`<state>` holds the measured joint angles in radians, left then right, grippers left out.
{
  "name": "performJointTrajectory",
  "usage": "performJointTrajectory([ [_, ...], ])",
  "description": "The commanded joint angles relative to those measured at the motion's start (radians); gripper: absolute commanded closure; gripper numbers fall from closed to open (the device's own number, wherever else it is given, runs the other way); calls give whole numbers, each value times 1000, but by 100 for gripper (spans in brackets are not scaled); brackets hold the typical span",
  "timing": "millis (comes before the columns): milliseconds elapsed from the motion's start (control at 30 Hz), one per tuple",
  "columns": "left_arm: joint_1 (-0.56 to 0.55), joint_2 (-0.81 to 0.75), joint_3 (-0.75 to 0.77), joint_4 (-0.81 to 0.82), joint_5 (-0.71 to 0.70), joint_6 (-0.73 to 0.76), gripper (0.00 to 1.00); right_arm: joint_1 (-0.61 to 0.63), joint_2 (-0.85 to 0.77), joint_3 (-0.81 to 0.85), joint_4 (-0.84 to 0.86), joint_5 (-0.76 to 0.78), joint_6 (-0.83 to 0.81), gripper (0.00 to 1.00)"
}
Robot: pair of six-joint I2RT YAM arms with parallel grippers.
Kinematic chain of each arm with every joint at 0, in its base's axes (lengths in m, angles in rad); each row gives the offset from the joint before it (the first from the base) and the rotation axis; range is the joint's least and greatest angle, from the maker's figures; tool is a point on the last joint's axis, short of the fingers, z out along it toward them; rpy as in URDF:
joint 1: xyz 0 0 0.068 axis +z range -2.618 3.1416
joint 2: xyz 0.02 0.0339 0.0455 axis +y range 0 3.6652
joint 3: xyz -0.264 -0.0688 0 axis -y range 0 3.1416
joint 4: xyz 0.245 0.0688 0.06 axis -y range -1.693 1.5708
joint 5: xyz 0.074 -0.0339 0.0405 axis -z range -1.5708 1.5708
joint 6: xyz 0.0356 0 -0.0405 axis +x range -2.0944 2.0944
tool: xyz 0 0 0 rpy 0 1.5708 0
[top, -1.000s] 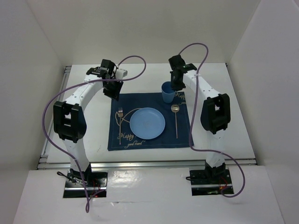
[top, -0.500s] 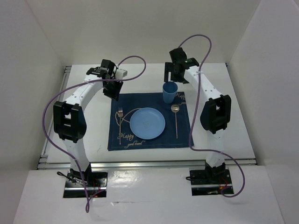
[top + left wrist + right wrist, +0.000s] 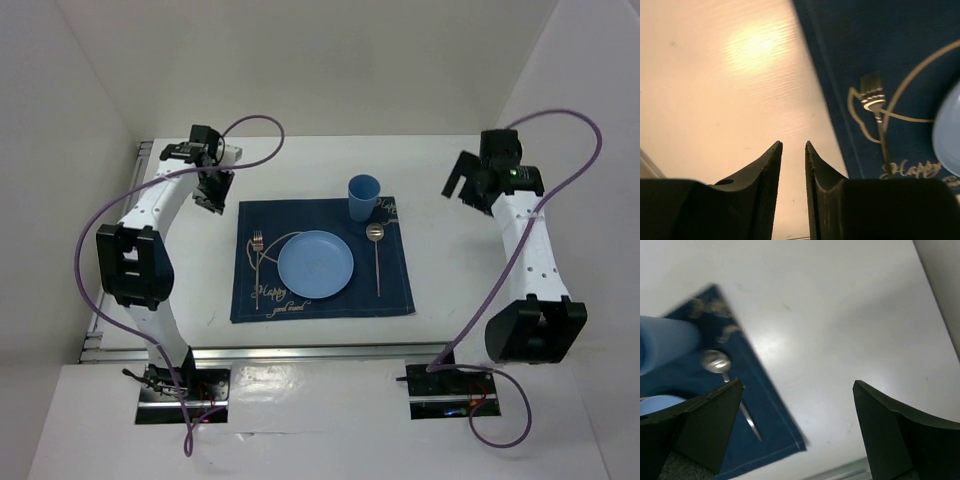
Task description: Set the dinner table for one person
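The white dinner table (image 3: 470, 270) carries a navy placemat (image 3: 322, 300). On the mat lie a blue plate (image 3: 315, 264), a fork (image 3: 257, 262) to its left and a spoon (image 3: 376, 250) to its right. A blue cup (image 3: 363, 196) stands upright at the mat's far right corner. My left gripper (image 3: 208, 195) hovers over bare table just past the mat's far left corner. Its jaws (image 3: 792, 145) stand a narrow gap apart with nothing between them. My right gripper (image 3: 462, 185) is well to the right of the cup, wide open (image 3: 797, 384) and empty.
A metal rail (image 3: 320, 350) runs along the table's near edge and another (image 3: 95, 320) down its left side. White walls close in the back and both sides. Purple cables (image 3: 250, 125) loop above both arms.
My right gripper opened, let go of the cup and swung far to the right. My left arm drew back to the left, off the mat's corner.
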<state>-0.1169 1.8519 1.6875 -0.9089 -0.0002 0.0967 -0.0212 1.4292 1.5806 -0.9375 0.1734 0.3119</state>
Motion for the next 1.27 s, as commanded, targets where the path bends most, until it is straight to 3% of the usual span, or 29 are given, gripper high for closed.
performJointTrajectory([
  [0,69,12,-32,-53,-157,-78,67,-60,-96,-190,-58,58,75,0],
  [167,279,-89,-123,24,-224,-207,67,-60,-338,-346,37,130,116,0],
  [267,347,-190,-208,76,-224,-180,67,-60,-374,-384,37,57,66,0],
  [433,356,-345,-340,133,-219,-123,67,-60,-374,-422,37,-58,75,0],
  [567,356,-382,-350,142,-147,-123,67,-60,-374,-422,28,-68,85,0],
  [1233,356,-361,-311,105,-86,-123,67,-60,-428,-422,9,-55,104,0],
])
